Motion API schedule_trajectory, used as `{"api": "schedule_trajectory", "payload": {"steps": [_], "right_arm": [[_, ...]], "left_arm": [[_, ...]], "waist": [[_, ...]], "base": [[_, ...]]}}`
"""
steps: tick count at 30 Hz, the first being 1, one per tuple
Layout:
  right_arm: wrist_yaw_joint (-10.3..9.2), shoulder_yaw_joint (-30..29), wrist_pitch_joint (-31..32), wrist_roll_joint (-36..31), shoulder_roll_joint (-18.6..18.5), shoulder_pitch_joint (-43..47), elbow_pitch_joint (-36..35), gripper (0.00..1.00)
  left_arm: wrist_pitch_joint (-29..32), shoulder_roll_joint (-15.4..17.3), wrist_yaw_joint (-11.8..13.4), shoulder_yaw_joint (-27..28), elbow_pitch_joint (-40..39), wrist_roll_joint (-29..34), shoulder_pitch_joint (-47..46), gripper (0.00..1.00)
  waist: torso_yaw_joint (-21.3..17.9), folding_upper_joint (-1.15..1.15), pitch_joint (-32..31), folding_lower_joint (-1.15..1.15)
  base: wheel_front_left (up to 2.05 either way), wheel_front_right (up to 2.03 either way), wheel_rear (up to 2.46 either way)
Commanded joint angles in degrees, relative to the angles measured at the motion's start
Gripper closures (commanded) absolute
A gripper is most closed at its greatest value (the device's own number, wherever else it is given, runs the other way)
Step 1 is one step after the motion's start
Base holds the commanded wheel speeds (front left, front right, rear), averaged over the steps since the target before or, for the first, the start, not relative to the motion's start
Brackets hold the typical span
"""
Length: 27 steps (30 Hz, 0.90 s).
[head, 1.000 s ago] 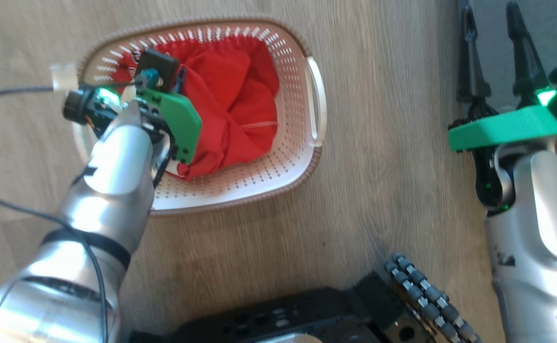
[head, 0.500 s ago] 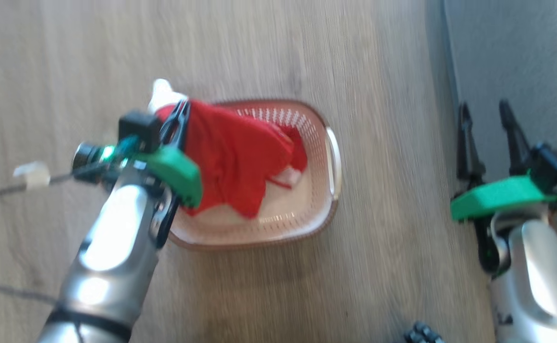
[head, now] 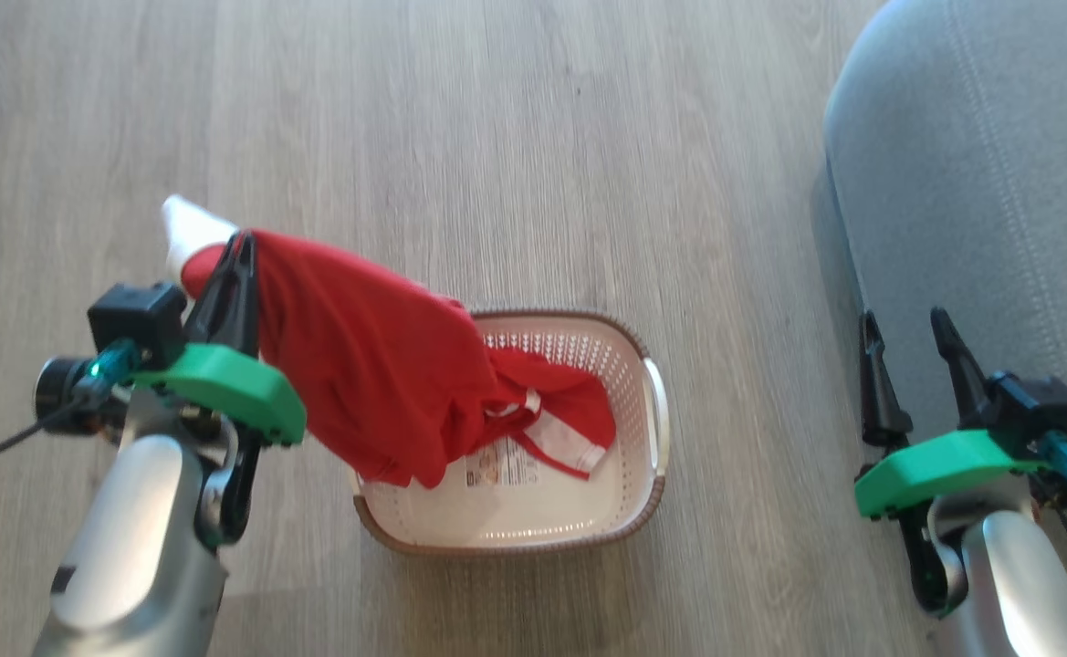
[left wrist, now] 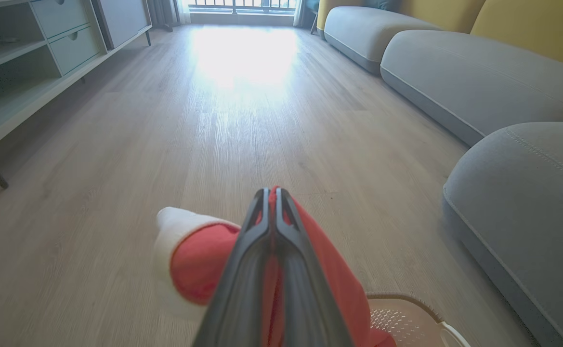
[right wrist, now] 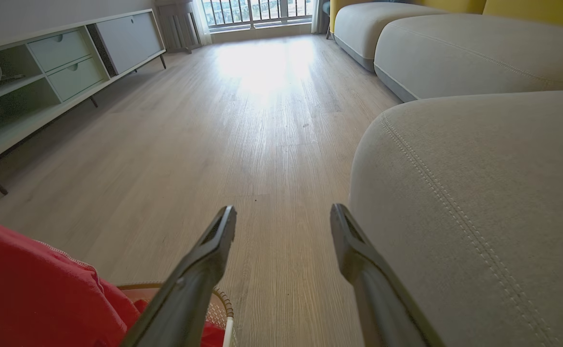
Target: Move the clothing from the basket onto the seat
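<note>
We hold the clothing [head: 369, 383] clamped in our left hand [head: 237, 260] at frame left; the seat [head: 980, 164] lies upper right, beside our spread right hand [head: 903, 319].

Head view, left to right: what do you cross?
left gripper → clothing clamped in it → basket → floor → seat. The right gripper overlaps the seat, so it is left unplaced.

Red clothing [head: 369, 374] half out of cream basket [head: 542, 511]; grey seat [head: 980, 164] well apart.
</note>
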Motion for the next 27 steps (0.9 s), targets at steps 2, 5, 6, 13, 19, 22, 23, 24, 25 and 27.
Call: {"api": "schedule_trajectory", "payload": {"steps": [2, 5, 6, 13, 19, 22, 23, 24, 25, 27], "right_arm": [[-0.01, 1.20, -0.38, -0.25, 0.17, 0.56, -1.29, 0.00], [-0.01, 0.99, -0.38, -0.60, 0.16, 1.59, -0.94, 0.00], [-0.01, 0.94, -0.38, -0.68, 0.11, 1.84, -0.86, 0.00], [-0.01, 1.58, -0.38, -1.23, -0.73, 2.95, -0.39, 0.00], [-0.01, 2.48, -0.38, -1.68, -1.46, 3.16, -0.38, 0.00], [-0.01, 2.91, -0.38, -1.94, -1.83, 3.02, -0.43, 0.00], [-0.01, 3.33, -0.38, -2.19, -2.02, 2.90, -0.46, 0.00], [-0.01, 3.95, -0.38, -2.50, -2.21, 2.70, -0.41, 0.00], [-0.01, 4.68, -0.38, -2.77, -2.35, 2.39, -0.41, 0.00], [-0.01, 6.95, -0.38, -3.08, -2.58, 1.49, -0.52, 0.00]], "left_arm": [[1.05, 2.50, 0.87, 2.54, -4.06, -0.45, 0.32, 1.00], [3.19, 3.59, 1.99, 3.31, -8.05, -0.97, 2.67, 1.00], [3.59, 3.88, 2.32, 3.33, -8.84, -0.81, 3.15, 1.00], [5.47, 4.08, 3.33, 3.21, -12.12, -1.42, 5.91, 1.00], [6.22, 4.09, 3.33, 2.50, -12.94, -1.54, 6.61, 1.00], [6.43, 4.02, 3.30, 2.07, -13.12, -1.55, 6.63, 1.00], [6.42, 3.95, 3.27, 1.90, -13.14, -1.55, 6.58, 1.00], [6.42, 3.85, 3.24, 1.72, -13.15, -1.56, 6.55, 1.00], [6.40, 3.75, 3.23, 1.55, -13.14, -1.56, 6.48, 1.00], [6.39, 3.53, 3.12, 1.16, -13.15, -1.60, 6.33, 1.00]], "waist": [[0.19, -0.01, -2.14, 0.01], [0.34, -0.01, -4.06, 0.01], [0.44, -0.01, -4.50, 0.01], [1.18, -0.01, -6.78, 0.01], [1.65, -0.01, -7.36, 0.01], [1.88, -0.01, -7.23, 0.01], [1.94, -0.01, -7.14, 0.01], [1.98, -0.01, -7.05, 0.01], [2.01, -0.01, -6.96, 0.01], [2.05, -0.01, -6.82, 0.01]], "base": [[0.00, 0.00, 0.00], [0.00, 0.00, 0.00], [0.00, 0.00, 0.00], [0.00, 0.00, 0.00], [0.00, 0.00, 0.00], [0.00, 0.00, 0.00], [0.00, 0.00, 0.00], [0.00, 0.00, 0.00], [0.00, 0.00, 0.00], [0.00, 0.00, 0.00]]}}
